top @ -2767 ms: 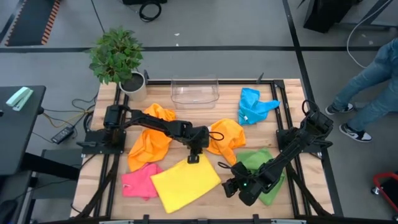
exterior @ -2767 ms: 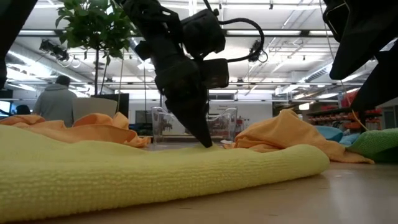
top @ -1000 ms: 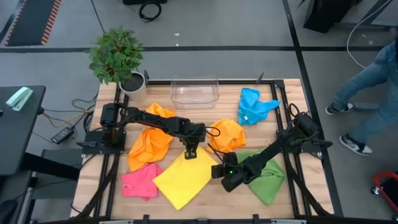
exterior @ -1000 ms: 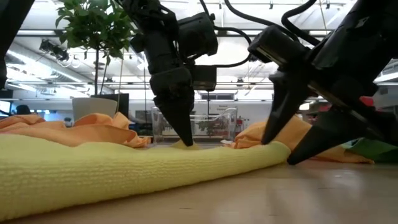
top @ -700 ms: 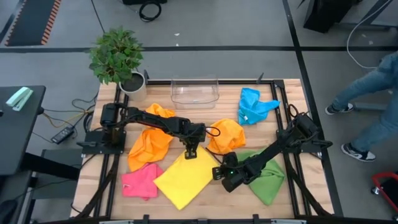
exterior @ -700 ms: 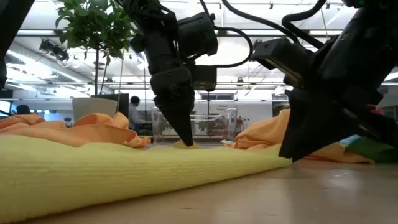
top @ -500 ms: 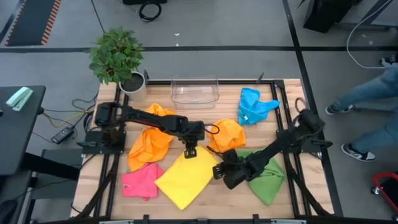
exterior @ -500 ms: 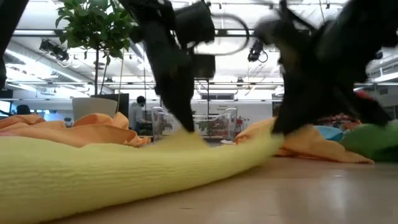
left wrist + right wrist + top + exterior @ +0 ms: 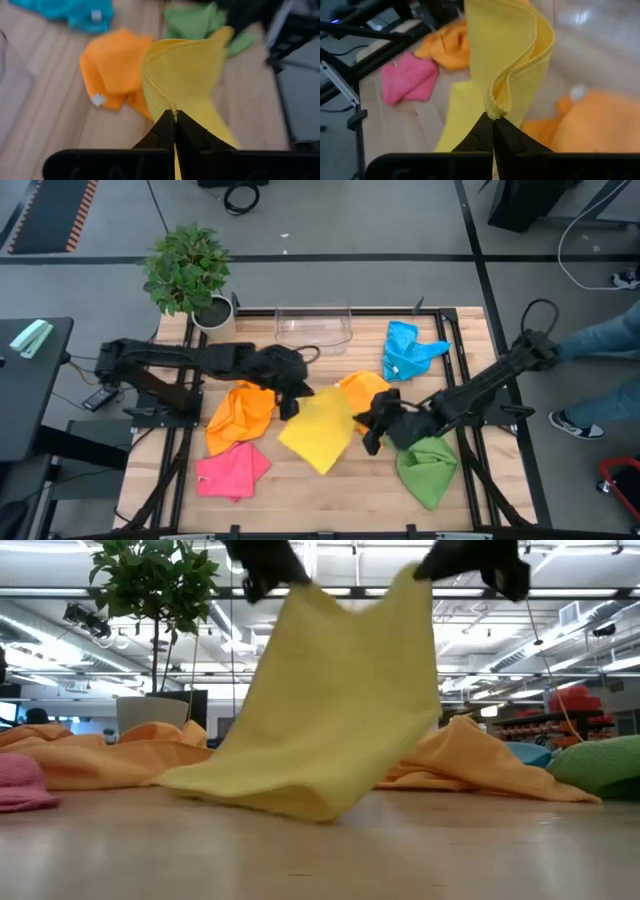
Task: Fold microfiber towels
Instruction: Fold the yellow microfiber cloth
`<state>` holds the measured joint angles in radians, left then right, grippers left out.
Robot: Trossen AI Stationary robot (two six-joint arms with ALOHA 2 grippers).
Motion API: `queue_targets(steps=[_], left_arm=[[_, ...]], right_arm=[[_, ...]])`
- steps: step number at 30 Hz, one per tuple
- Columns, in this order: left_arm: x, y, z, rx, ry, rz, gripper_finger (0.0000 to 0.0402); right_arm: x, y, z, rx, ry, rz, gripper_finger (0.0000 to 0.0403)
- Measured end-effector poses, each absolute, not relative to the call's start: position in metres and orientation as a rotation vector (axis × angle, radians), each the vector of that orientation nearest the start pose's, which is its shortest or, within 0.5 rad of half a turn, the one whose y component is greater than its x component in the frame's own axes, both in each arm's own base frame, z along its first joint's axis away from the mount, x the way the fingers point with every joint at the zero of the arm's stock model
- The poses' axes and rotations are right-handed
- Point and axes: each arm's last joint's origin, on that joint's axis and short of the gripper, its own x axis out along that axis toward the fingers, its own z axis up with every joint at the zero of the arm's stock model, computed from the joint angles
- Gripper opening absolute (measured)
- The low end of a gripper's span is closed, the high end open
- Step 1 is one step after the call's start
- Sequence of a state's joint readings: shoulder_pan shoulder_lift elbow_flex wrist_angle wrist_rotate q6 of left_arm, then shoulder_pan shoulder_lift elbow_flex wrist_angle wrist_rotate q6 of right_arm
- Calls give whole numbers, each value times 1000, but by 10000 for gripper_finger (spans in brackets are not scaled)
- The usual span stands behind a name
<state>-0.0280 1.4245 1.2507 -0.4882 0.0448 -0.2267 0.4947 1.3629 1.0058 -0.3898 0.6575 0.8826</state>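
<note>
The yellow towel (image 9: 320,430) hangs between both grippers at mid-table; in the low view it drapes like a sheet (image 9: 340,690). My left gripper (image 9: 175,117) is shut on its upper left corner, and my right gripper (image 9: 492,122) is shut on its upper right corner. Its lower edge (image 9: 290,802) rests on the table. Around it lie two orange towels (image 9: 238,412) (image 9: 365,388), a pink one (image 9: 232,470), a green one (image 9: 428,468) and a blue one (image 9: 408,350). My left gripper pinches the yellow towel's corner (image 9: 171,106) between its two fingertips, slanting down from the table's left. The cloth hangs below, sagging between the two grips. My right gripper pinches the hemmed edge at the other upper corner (image 9: 495,109) between its fingertips, slanting down from the right. That edge curls over above the fingers, and the cloth hangs with its lower edge on the table.
A clear plastic bin (image 9: 313,327) stands at the far edge, with a potted plant (image 9: 188,270) at the far left corner. A person's leg (image 9: 600,340) shows beyond the table's right side. Bare wood lies along the near edge (image 9: 330,500).
My right gripper has shut on the yellow towel's right corner. Both grippers have then risen and drawn toward the far edge. The towel's held edge has lifted off the table, so the cloth now hangs upright with only its lower edge down.
</note>
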Motion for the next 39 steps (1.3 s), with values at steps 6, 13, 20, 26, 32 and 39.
queue_targets(steps=[6, 13, 20, 26, 32, 39], left_arm=[[272, -13, 365, -227, 502, -16, 7], [253, -33, 386, -281, 410, -88, 7], [253, -94, 380, -379, 445, -279, 6], [251, -150, 378, -448, 388, -360, 9], [263, -167, 331, -379, 562, -55, 6], [306, -147, 235, -151, 939, 280, 6]], right_arm=[[245, 91, 311, 248, 379, -343, 3], [244, 102, 332, 240, 265, -130, 3], [238, 143, 334, 466, 273, 166, 3], [228, 161, 341, 626, 251, 257, 3], [247, 155, 280, 612, 595, -51, 3], [293, 132, 208, 481, 797, -284, 8]])
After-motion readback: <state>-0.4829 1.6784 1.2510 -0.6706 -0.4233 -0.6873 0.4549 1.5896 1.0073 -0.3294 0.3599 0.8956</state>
